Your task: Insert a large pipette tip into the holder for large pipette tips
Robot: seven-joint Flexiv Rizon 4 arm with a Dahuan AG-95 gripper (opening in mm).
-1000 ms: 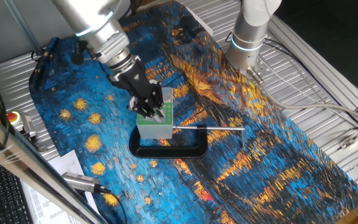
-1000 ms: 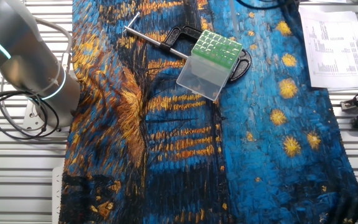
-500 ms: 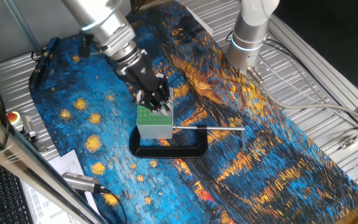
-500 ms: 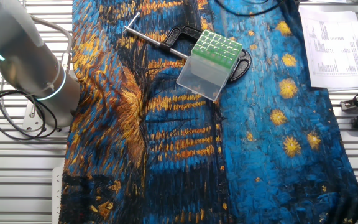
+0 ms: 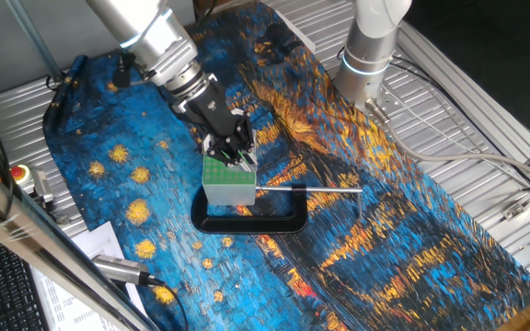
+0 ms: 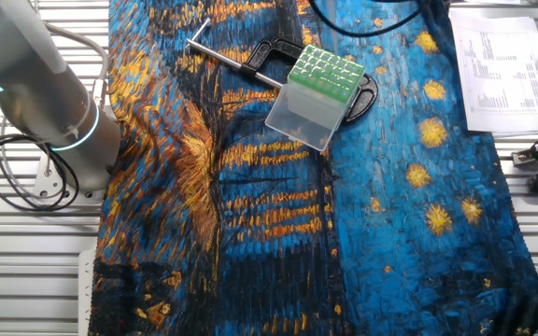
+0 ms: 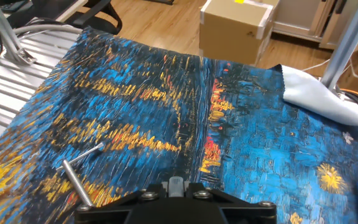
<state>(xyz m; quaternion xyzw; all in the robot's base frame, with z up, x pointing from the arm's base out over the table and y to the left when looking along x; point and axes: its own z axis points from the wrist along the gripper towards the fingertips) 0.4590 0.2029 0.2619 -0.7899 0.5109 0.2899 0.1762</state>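
Observation:
The holder for large pipette tips point(image 5: 228, 187) is a translucent box with a green hole grid point(image 5: 221, 171), standing inside a black C-clamp. It also shows in the other fixed view point(image 6: 308, 103). My gripper point(image 5: 236, 154) hangs high up, nearer the camera than the box, only lining up with the far right part of the green grid in the fixed view that shows it, fingers pointing down and close together. In the hand view a short greyish piece point(image 7: 176, 184), which looks like the wide end of the large pipette tip, sits pinched between the two black finger blocks. The tip's point is hidden behind the fingers. The gripper is out of frame in the other fixed view.
The black C-clamp point(image 5: 251, 222) lies round the box's base, and its shiny metal rod point(image 5: 309, 189) sticks out to the right. The rod also shows in the hand view point(image 7: 79, 179). A second grey arm's base point(image 5: 368, 51) stands at the back. A blue-and-orange painted cloth point(image 5: 385, 239) covers the table.
Over the last second my hand has shifted a little to the right high up, in front of the green grid as the camera sees it. In the last half second it has barely moved. The box and clamp have stayed put.

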